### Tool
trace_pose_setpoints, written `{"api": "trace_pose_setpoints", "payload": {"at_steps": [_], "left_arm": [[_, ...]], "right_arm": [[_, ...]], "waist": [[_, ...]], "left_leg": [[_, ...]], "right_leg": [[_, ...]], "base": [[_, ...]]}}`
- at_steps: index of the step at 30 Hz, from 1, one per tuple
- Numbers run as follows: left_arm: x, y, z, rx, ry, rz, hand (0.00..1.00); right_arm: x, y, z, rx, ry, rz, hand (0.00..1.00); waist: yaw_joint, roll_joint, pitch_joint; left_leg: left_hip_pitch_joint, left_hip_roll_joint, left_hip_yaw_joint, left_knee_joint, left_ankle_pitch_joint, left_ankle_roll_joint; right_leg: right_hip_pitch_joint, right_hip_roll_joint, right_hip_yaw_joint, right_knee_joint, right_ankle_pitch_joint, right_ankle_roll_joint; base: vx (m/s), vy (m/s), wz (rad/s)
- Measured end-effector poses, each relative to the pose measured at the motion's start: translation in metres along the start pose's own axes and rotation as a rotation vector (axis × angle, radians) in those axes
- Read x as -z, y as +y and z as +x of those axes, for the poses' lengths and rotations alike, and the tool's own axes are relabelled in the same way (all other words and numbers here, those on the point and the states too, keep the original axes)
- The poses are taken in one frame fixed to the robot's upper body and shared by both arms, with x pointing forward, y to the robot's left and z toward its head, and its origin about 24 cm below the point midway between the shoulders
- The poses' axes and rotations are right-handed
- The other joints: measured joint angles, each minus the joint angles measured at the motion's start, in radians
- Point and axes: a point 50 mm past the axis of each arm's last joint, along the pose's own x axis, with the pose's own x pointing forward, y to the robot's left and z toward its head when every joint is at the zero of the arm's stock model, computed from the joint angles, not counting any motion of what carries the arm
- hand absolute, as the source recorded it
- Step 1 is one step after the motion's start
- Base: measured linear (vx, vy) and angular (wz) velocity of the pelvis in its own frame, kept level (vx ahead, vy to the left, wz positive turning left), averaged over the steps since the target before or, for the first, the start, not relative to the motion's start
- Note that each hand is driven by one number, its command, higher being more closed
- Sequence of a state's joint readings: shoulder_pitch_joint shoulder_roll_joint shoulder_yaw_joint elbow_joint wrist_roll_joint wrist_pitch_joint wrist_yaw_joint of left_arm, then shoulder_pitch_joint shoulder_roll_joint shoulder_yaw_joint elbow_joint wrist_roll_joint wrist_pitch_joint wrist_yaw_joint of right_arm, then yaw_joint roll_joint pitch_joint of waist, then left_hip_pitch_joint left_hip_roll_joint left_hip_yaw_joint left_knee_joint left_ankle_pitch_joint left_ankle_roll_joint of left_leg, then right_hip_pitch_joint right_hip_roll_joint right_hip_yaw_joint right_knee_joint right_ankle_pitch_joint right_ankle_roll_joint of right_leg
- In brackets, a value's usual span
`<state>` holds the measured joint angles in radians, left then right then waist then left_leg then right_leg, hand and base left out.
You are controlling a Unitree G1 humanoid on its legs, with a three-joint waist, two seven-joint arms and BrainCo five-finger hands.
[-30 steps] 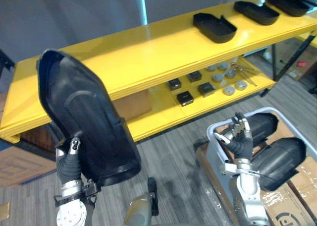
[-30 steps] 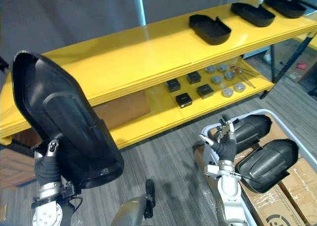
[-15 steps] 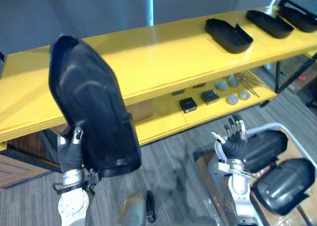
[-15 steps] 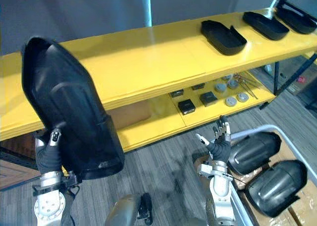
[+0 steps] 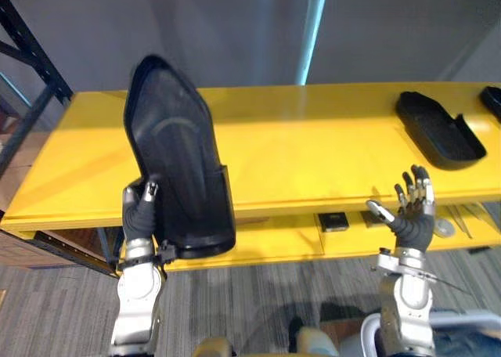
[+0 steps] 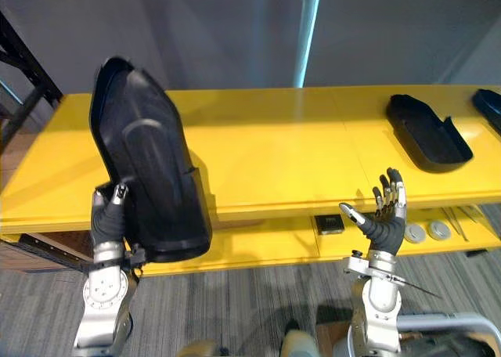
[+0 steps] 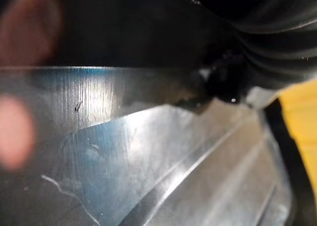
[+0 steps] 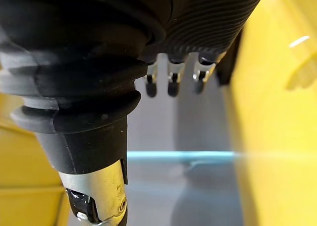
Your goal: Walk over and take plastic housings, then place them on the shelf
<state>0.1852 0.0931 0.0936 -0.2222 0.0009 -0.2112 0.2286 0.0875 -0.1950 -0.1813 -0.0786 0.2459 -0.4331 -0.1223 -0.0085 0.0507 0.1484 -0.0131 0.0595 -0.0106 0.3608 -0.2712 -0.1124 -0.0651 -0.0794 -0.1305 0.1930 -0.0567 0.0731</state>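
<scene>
**Item: held housing** (image 5: 178, 177). Black plastic shell, long and narrow. We log it upright before the left part of the shelf. Its long axis is near vertical, the narrow end up and leaning slightly to the robot's left, the broad end down at the hand.

**Holder: left hand** (image 5: 139, 216). Its thumb is clamped on the shell's lower near edge, and the remaining fingers are hidden behind the shell. In the left wrist view the glossy wall lies right against the camera.

**Target: top board** (image 5: 313, 149). Yellow, lying beyond the shell. We note a bare stretch running rightward from the shell to the laid housing (image 5: 437, 128), which rests flat.

**Other hand: right hand** (image 5: 410, 214). Empty, fingers spread and pointing up. It sits just before the board's front edge, below the laid housing and well apart from the held one.

**Judgement.** The left hand alone bears the load. We judge that the coming move turns on tipping the long axis from upright to flat, forward onto the bare board. The broad end shows in front of the board's edge, so it probably needs lifting clear first.
</scene>
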Motion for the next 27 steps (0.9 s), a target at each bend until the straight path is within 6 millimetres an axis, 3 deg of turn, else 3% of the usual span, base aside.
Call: {"api": "trace_pose_setpoints", "payload": {"at_steps": [2,3,5,6,7,11,14,18,21,23,27], "left_arm": [[0.0,-0.002,0.0,0.019,0.004,-0.016,1.0],[0.0,-0.004,0.0,0.037,0.004,-0.041,1.0],[-0.004,-0.011,0.002,0.085,-0.014,-0.06,1.0],[-0.009,-0.018,0.003,0.117,-0.038,-0.077,1.0],[-0.011,-0.019,0.004,0.128,-0.053,-0.08,1.0],[-0.022,-0.019,0.016,0.201,-0.124,-0.027,1.0],[-0.03,-0.023,0.029,0.27,-0.147,0.022,1.0],[-0.03,-0.05,0.054,0.365,-0.114,-0.015,1.0],[-0.009,-0.068,0.067,0.408,0.025,-0.048,1.0],[0.005,-0.076,0.076,0.408,0.1,-0.043,1.0],[0.016,-0.091,0.107,0.336,0.215,-0.02,1.0]], "right_arm": [[-0.002,-0.006,0.001,0.019,-0.005,-0.019,0.0],[-0.002,-0.009,0.0,0.033,-0.002,-0.021,0.0],[-0.002,-0.016,-0.002,0.069,-0.005,-0.016,0.0],[-0.003,-0.02,-0.003,0.08,-0.006,-0.027,0.0],[-0.002,-0.02,-0.004,0.087,-0.003,-0.024,0.0],[-0.007,-0.007,-0.013,0.084,-0.018,0.007,0.0],[-0.012,-0.002,-0.017,0.042,-0.027,0.034,0.0],[-0.007,0.007,-0.024,-0.042,0.014,0.046,0.0],[-0.005,0.017,-0.025,-0.126,0.034,0.061,0.0],[-0.004,0.018,-0.026,-0.163,0.053,0.074,0.0],[-0.002,0.017,-0.028,-0.25,0.081,0.077,0.0]], "waist": [[-0.003,0.001,0.004],[-0.003,-0.016,0.016],[-0.012,-0.006,0.01],[-0.01,0.022,0.001],[-0.007,0.022,0.006],[-0.018,-0.023,0.029],[-0.051,-0.04,0.022],[-0.093,-0.04,0.02],[-0.123,-0.037,0.018],[-0.163,-0.036,0.017],[-0.205,-0.034,0.018]], "left_leg": [[-0.021,0.0,0.045,0.114,0.022,0.006],[-0.058,-0.003,0.069,0.209,0.023,0.017],[-0.056,0.015,0.088,0.1,0.007,0.038],[-0.057,0.043,0.087,-0.024,0.076,0.034],[-0.051,0.038,0.089,-0.041,0.07,0.035],[-0.026,-0.013,0.169,-0.094,0.079,0.063],[-0.021,-0.02,0.215,-0.109,0.084,0.071],[-0.018,-0.009,0.259,-0.113,0.084,0.071],[0.021,0.004,0.306,-0.143,0.084,0.071],[0.03,0.01,0.333,-0.146,0.083,0.069],[0.033,0.017,0.362,-0.147,0.083,0.069]], "right_leg": [[0.068,-0.01,-0.01,-0.038,-0.003,-0.005],[0.116,-0.034,-0.017,-0.067,-0.004,-0.006],[0.139,-0.049,-0.034,-0.073,-0.003,-0.005],[0.136,-0.042,-0.034,-0.077,-0.005,0.004],[0.133,-0.047,-0.025,-0.079,-0.008,0.023],[0.097,-0.102,0.031,-0.086,0.006,0.05],[0.079,-0.109,0.069,-0.104,0.022,0.068],[0.064,-0.096,0.113,-0.134,0.051,0.071],[0.06,-0.076,0.162,-0.147,0.064,0.064],[0.049,-0.068,0.189,-0.147,0.067,0.064],[0.028,-0.059,0.225,-0.144,0.077,0.063]], "base": [[0.17,-0.056,0.16],[0.15,0.015,0.13],[0.08,0.065,0.14],[0.05,0.125,0.0],[0.02,0.188,-0.24],[-0.03,0.175,-0.4],[0.02,0.061,-0.39],[0.03,-0.002,-0.36],[0.01,-0.023,-0.52],[0.0,-0.02,-0.35],[-0.03,-0.015,-0.28]]}}
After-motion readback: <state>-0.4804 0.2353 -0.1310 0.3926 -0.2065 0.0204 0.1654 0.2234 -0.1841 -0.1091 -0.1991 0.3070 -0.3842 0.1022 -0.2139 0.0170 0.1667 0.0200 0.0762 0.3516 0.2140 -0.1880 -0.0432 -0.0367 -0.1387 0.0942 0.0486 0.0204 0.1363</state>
